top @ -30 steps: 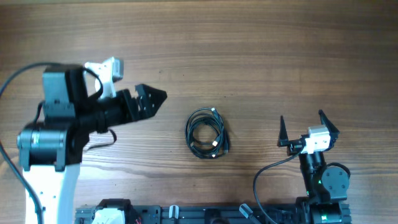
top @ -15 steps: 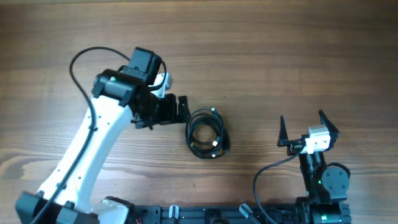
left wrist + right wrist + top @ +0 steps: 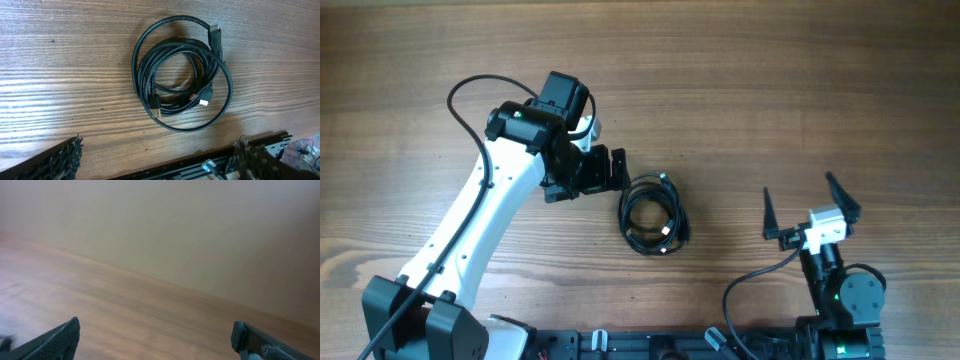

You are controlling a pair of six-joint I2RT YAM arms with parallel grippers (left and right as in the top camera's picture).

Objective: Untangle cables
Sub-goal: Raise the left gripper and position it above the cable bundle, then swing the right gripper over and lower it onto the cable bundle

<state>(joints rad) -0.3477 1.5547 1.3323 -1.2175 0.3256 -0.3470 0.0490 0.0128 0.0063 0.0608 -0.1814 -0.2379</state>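
Across the brown wood-grain table (image 3: 770, 80), the white-and-black left arm (image 3: 470, 230) reaches toward the middle. Its left gripper (image 3: 618, 170) has its jaws spread wide, empty, just beside the left edge of the coil. Near the lower right corner, the right gripper (image 3: 800, 192) also has its jaws spread and holds nothing, well apart from the coil. Between the two lie the cables (image 3: 676, 226), thin black cords looped together in one flat ring on the wood. Small plug ends (image 3: 204, 101) show among the loops.

Smooth glossy plastic-sheathed cables (image 3: 145, 75), matt grained wood table (image 3: 60, 75), coarse-textured pads (image 3: 62, 160) on left claw (image 3: 159, 141)
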